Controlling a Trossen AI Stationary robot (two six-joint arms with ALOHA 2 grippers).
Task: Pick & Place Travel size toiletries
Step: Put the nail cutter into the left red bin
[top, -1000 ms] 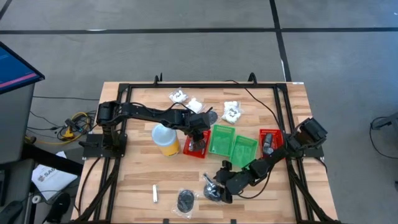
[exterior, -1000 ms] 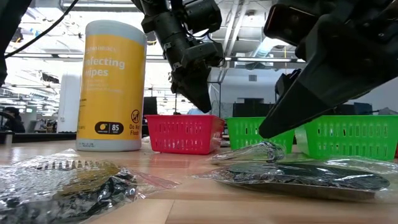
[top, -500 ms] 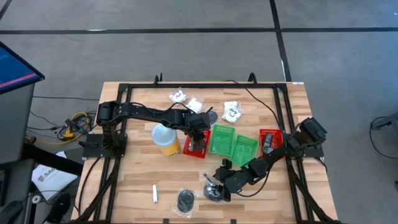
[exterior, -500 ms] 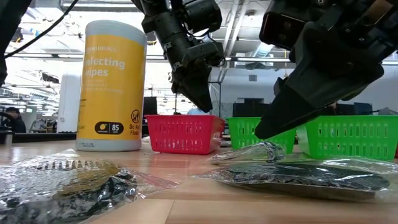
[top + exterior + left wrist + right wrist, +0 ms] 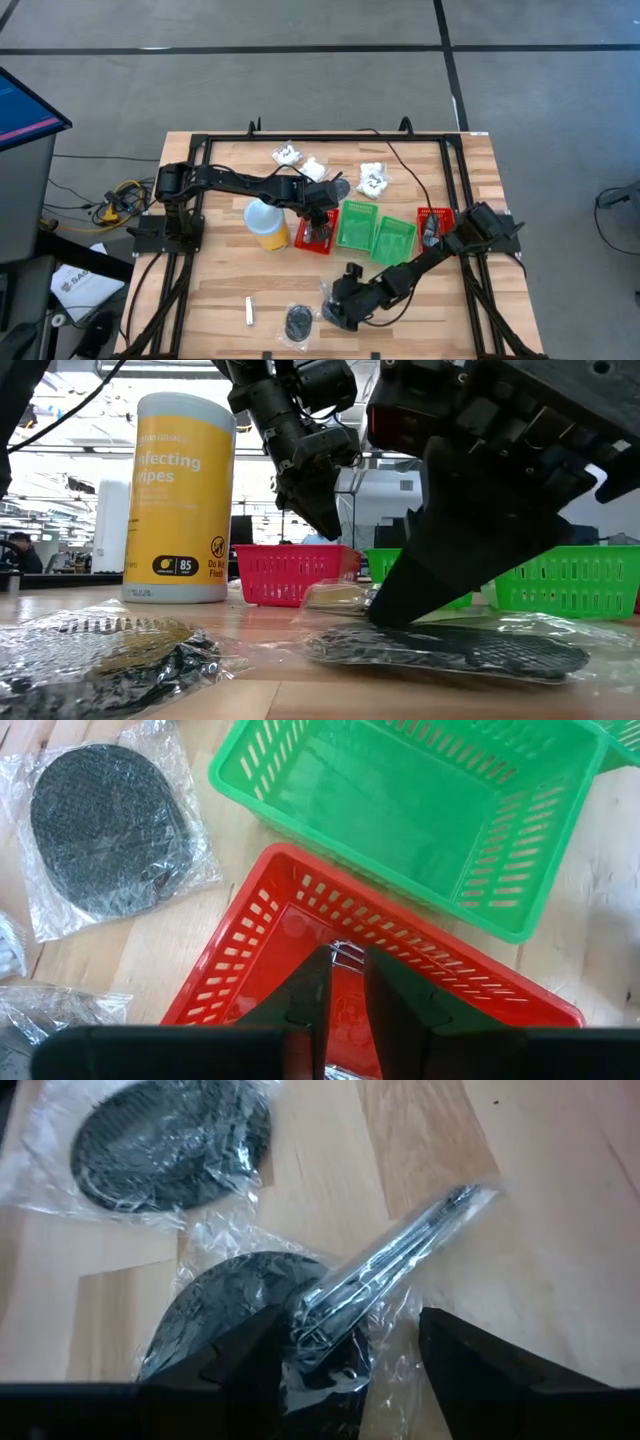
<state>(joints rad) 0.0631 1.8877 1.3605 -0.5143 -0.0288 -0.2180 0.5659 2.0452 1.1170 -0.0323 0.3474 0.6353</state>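
Your right gripper (image 5: 345, 1342) stretched low, fingers spread over a bagged dark disc (image 5: 215, 1312) at the front | your left gripper (image 5: 343, 988) hung, nearly closed, above the red bin (image 5: 270, 925).

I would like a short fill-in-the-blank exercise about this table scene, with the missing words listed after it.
1. The left tool hangs above the ____ bin.
2. The right tool stands open over a dark disc wrapped in clear ____.
3. The yellow canister stands to the ____ of that bin in the high view.
4. The green bin next to it is ____.

Missing words: red; plastic; left; empty
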